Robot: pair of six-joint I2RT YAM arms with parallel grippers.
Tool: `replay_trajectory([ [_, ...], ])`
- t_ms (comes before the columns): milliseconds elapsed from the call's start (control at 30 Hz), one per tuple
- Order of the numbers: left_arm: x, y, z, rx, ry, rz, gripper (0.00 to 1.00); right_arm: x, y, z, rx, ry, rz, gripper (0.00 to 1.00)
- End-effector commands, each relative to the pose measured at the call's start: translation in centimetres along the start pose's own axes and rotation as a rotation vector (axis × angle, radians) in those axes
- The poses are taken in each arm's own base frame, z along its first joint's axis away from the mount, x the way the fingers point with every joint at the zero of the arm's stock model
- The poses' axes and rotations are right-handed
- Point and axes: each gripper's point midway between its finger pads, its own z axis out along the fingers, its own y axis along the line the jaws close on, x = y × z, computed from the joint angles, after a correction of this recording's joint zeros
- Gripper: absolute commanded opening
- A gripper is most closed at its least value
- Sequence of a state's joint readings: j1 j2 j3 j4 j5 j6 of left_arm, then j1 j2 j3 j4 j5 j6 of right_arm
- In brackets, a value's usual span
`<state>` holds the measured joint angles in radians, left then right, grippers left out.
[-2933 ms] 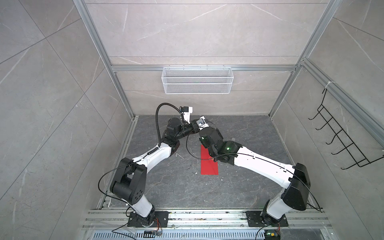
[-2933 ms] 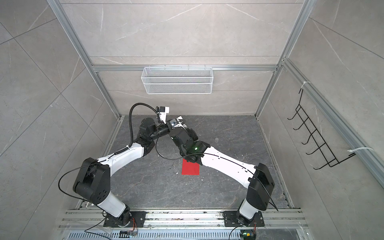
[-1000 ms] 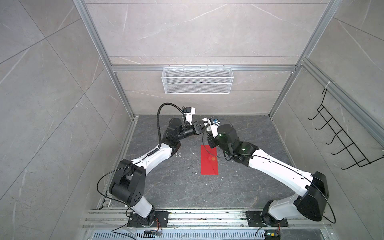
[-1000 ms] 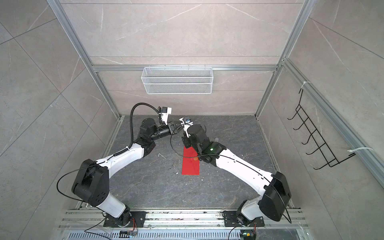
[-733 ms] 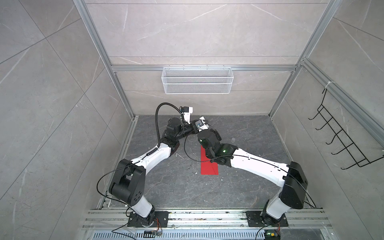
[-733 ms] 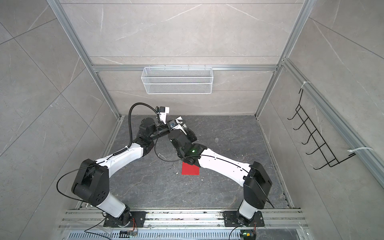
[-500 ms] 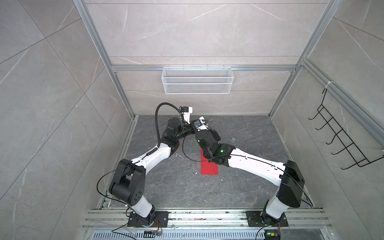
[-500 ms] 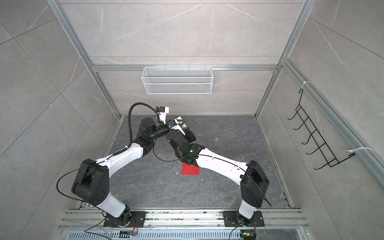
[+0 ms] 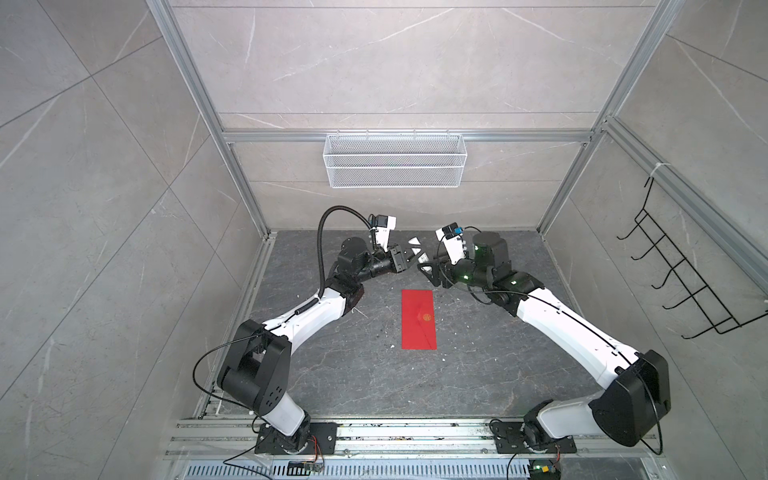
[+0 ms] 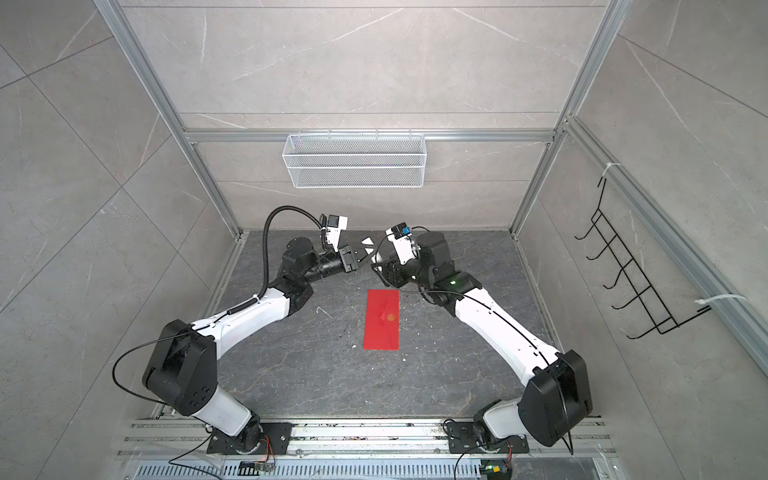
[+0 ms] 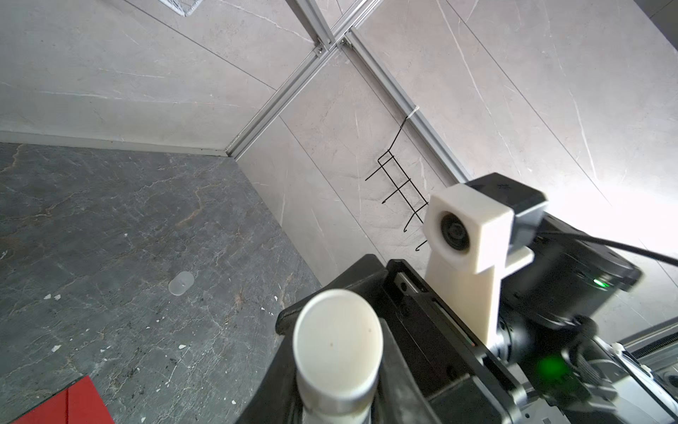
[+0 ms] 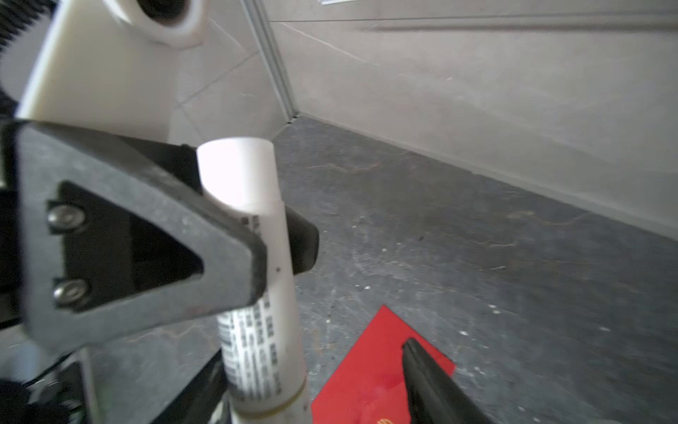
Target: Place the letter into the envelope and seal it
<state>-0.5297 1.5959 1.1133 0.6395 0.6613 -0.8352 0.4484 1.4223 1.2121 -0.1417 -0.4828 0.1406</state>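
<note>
1. Your left gripper (image 12: 280, 253) is clenched on the white glue stick (image 12: 257, 348). Its fingers pinch the printed tube partway along, and the tube is held off the desk (image 9: 478, 374).
2. Your right gripper (image 9: 424, 268) is released, with the jaws standing wide. The one finger (image 12: 429, 378) that is clear in the right wrist view sits off to the side of the tube and does not touch it.
3. In both top views the two grippers face each other with their tips nearly meeting. They are raised above the desk, just behind the envelope's far end.
4. The envelope (image 9: 419, 320) lies flat in the middle of the desk. Its long sides run front to back, its gold emblem faces up, and nothing touches it.
5. In the left wrist view, a small clear cap (image 11: 181, 282) lies on bare desk, apart from the envelope.
</note>
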Motion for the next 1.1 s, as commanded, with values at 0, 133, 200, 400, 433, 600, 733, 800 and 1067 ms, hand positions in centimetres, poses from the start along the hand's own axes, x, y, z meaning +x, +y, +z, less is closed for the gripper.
replay_trajectory([
  [0,-1.8,-3.2,-1.0,0.085,-0.034,0.070,0.00,-0.5,3.3,-1.0,-0.333,0.000,0.109,0.69],
  [133,-1.7,-3.1,-0.9,0.088,-0.033,0.065,0.00,-0.4,3.1,-0.8,-0.420,0.008,0.163,0.65],
  [200,-1.7,-3.1,-0.9,0.090,-0.033,0.064,0.00,-0.1,3.0,-0.5,-0.432,0.017,0.171,0.60],
  [400,-1.8,-3.1,-0.9,0.091,-0.033,0.061,0.00,0.4,3.2,-0.2,-0.473,0.040,0.184,0.51],
  [433,-1.8,-3.1,-0.8,0.092,-0.033,0.062,0.00,0.4,3.3,-0.2,-0.476,0.042,0.187,0.46],
  [600,-1.8,-3.0,-0.8,0.091,-0.033,0.058,0.00,0.3,3.1,0.0,-0.477,0.039,0.192,0.25],
  [733,-1.7,-2.9,-0.8,0.089,-0.031,0.055,0.00,0.2,2.9,0.1,-0.458,0.034,0.198,0.11],
  [800,-1.7,-2.8,-0.7,0.086,-0.029,0.052,0.00,0.0,2.4,0.2,-0.420,0.024,0.202,0.05],
  [1067,-1.3,-1.6,-0.6,0.028,-0.018,0.052,0.00,-0.5,-3.2,0.0,0.170,-0.037,0.098,0.00],
])
